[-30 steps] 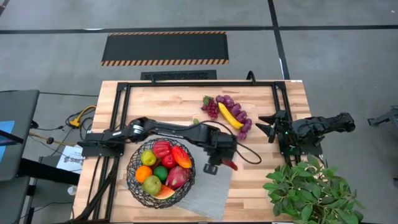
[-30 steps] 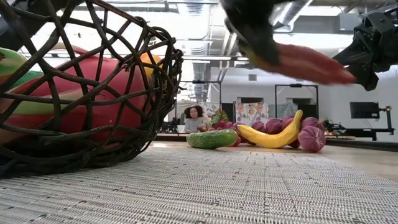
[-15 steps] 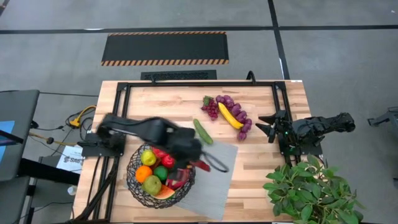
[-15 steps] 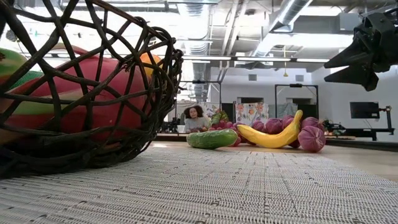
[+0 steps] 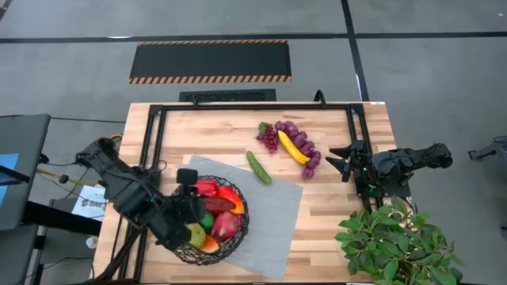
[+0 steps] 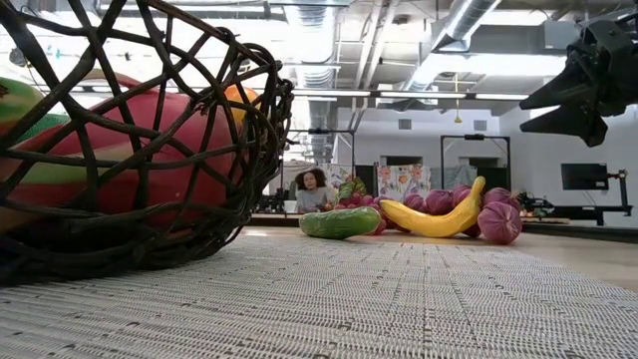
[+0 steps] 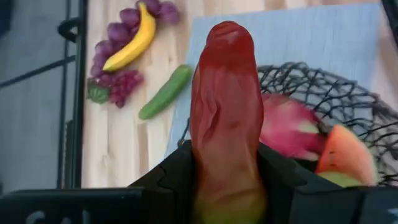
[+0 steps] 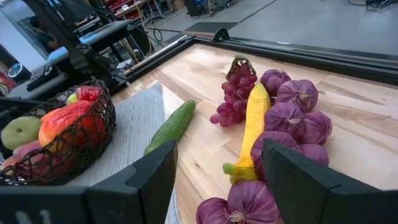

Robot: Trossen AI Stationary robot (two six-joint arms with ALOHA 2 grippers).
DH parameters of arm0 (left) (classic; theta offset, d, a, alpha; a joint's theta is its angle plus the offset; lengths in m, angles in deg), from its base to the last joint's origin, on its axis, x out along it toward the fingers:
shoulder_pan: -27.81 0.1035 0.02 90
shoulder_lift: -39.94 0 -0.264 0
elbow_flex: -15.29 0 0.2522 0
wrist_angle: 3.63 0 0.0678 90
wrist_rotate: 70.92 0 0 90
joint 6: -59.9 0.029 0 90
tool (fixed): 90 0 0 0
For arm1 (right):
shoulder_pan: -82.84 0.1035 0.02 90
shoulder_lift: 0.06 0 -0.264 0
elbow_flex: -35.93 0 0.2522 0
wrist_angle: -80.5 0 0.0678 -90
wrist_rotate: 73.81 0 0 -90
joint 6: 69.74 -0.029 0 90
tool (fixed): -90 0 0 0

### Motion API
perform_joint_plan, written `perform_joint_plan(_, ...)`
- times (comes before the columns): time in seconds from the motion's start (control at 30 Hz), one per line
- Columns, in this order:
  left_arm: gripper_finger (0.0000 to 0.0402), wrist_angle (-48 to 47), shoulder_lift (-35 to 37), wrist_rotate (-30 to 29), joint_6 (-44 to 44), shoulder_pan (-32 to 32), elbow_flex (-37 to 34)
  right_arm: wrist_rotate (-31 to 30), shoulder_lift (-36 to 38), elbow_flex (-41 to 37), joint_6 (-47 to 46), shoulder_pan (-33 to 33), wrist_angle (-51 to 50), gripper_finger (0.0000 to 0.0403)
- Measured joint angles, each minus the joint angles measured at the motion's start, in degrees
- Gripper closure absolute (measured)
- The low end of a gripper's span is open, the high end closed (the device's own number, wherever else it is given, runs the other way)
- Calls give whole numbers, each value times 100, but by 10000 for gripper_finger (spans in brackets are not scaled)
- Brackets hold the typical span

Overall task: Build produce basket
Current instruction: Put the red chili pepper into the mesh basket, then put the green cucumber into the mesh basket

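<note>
High view: we count the basket point(image 5: 207, 226) on the grey mat point(image 5: 265, 218) already well filled, with pieces showing in red, orange, green and yellow; left out on the tabletop point(image 5: 198, 134) are the cucumber point(image 5: 257, 167), banana point(image 5: 292, 147), red grapes point(image 5: 268, 136) and the purple bulbs point(image 5: 310, 161). So we judge it roughly two-thirds done, four kinds still to move. Left arm reaches in from the tabletop's left edge, left tool point(image 5: 188, 226) sitting over the basket's left half; right tool point(image 5: 342, 162) waits at the right side, just beside the purple bulbs, well apart from the basket. Low view: basket wall point(image 6: 130, 140) fills the left, red and green produce inside; cucumber point(image 6: 339, 222) and banana point(image 6: 439, 217) lie beyond the mat; one dark tool point(image 6: 583, 90) hangs upper right with nothing in it. A person sits far back in the room. Left wrist view: left tool's fingers point(image 7: 177, 177) are clamped on a sweet potato point(image 7: 227, 112), held above the basket rim point(image 7: 317, 87), not yet let go. Right wrist view: right tool's fingers point(image 8: 155, 174) stand wide apart, holding nothing, aimed at banana point(image 8: 252, 124) and purple bulbs. Next in our judgement: drop the sweet potato, then fetch the rest.
</note>
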Motion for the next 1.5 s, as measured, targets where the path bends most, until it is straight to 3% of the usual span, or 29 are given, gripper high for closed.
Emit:
perform_joint_plan(0.07,288,498,350,-58,-107,-58,-763,0,0,0,-8,0,-1,148)
perform_joint_plan(0.3,287,2777,1458,654,-237,5,-3315,0,0,0,-186,0,-5,148)
perform_joint_plan(0.47,287,3252,1895,875,-824,46,-4545,0,0,0,-190,0,-5,148)
perform_joint_plan(0.6,287,3528,2066,1331,-1149,50,-5115,0,0,0,-203,0,-4,148)
perform_joint_plan(0.8,252,3508,1999,1830,-1460,52,-5261,-2,1,0,-201,0,-4,148)
perform_joint_plan(1.07,162,3514,1997,1731,-1582,185,-5261,0,0,0,-201,0,-4,148)
perform_joint_plan(1.23,138,3773,1995,1724,-1431,395,-5125,0,0,0,-197,0,-4,148)
perform_joint_plan(1.33,137,3880,1995,1418,-1148,624,-4819,0,0,0,-192,-2,-4,148)
perform_joint_plan(1.5,136,4496,2001,377,-379,1112,-4401,0,0,0,-186,-2,-4,148)
